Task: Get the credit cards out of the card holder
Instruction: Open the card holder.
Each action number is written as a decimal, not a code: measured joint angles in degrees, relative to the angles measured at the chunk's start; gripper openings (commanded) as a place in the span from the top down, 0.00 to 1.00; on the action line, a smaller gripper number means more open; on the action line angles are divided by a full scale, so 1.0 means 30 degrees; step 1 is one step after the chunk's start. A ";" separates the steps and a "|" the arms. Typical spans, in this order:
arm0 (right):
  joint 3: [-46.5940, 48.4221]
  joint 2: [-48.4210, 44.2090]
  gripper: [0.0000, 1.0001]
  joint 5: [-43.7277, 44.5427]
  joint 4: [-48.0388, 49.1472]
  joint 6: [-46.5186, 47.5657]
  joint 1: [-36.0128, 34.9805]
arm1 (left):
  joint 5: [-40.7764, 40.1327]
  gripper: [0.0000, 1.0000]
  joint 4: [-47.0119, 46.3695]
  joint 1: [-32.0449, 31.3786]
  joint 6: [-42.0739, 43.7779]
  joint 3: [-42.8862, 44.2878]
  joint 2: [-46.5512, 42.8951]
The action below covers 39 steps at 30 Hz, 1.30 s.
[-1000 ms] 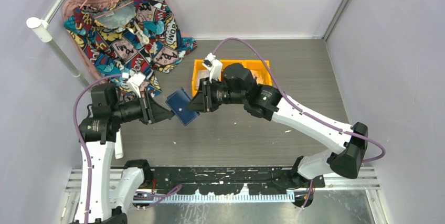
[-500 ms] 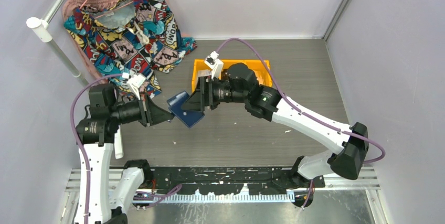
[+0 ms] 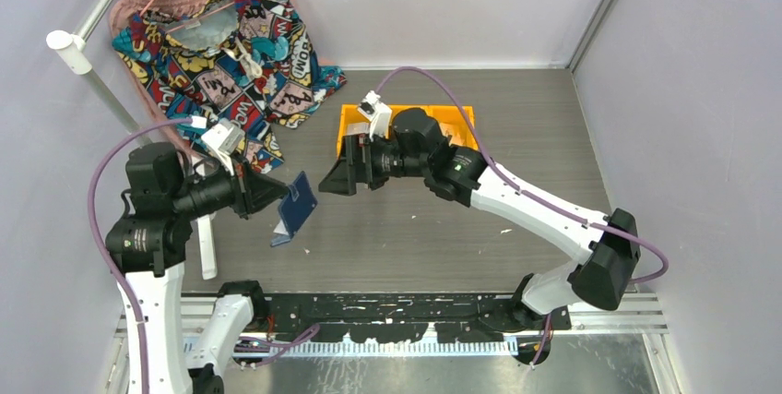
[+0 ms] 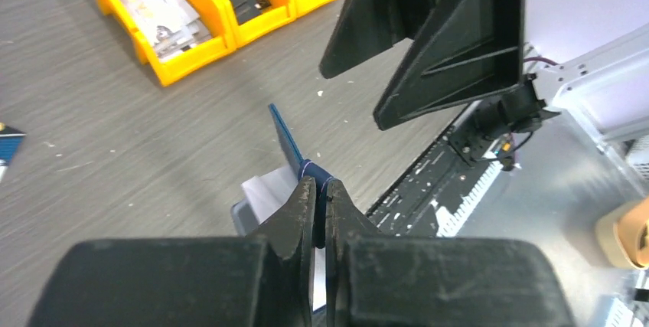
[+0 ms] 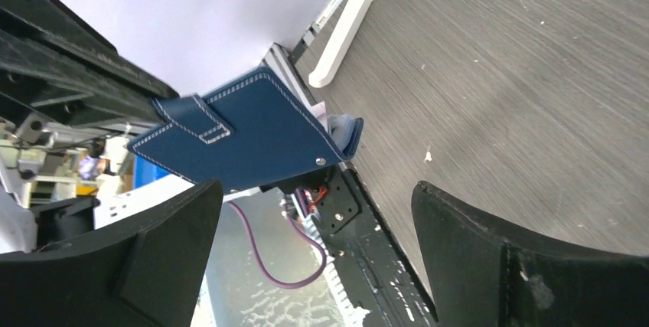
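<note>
A grey worktop (image 3: 553,136) with a fine wood-grain print is filling the floor of the cell, and small white flecks are lying scattered on it. Smooth pale lilac walls are closing it in on three sides. A black, scuffed rail (image 3: 415,306) is running along the near edge. At the far left a soft comic-print garment (image 3: 231,53) is hanging from a white tubular rack (image 3: 92,71) and spilling onto the surface. Glossy yellow plastic bins (image 3: 349,126) are sitting toward the back, partly behind the right arm, and one is holding a grey papery stack (image 4: 164,13).

The card holder (image 3: 297,202) is hanging in the air above the worktop between the two arms. It is a flat navy leather-like rectangle with white stitching and a snap tab (image 5: 203,124). The left end effector (image 4: 317,185) is pinching its edge, jaws pressed together on the thin leather. A pale sheet (image 4: 264,193) is poking out below the card holder; whether it is a card I cannot tell. The right end effector (image 3: 332,173) is standing spread wide, empty, and apart from the card holder.
</note>
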State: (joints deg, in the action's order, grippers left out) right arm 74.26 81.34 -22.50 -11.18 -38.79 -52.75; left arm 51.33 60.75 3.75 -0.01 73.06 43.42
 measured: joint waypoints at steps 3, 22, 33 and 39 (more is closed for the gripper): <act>0.0474 0.0058 0.00 0.0561 -0.0845 0.0998 -0.0197 | -0.0882 1.00 0.0015 0.0000 0.0481 0.0364 0.0102; 0.3650 0.3038 0.05 1.5453 0.0029 0.9602 -0.9231 | -0.7089 1.00 -0.0634 0.0000 -0.4248 0.0117 0.0138; 0.4306 0.5268 0.87 1.8935 0.2288 1.2444 -0.9734 | -0.7606 1.00 0.0182 0.0000 -0.5078 0.1253 0.0073; 0.3679 0.4918 0.99 1.8615 0.3606 1.2495 -0.9719 | -0.7424 0.62 0.0328 0.0000 -0.5435 0.1603 0.0117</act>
State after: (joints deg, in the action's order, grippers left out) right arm 85.30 96.09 33.34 -0.36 -1.30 -81.91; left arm 29.06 61.73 3.75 -16.32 77.87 43.77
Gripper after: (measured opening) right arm 0.049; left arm 0.043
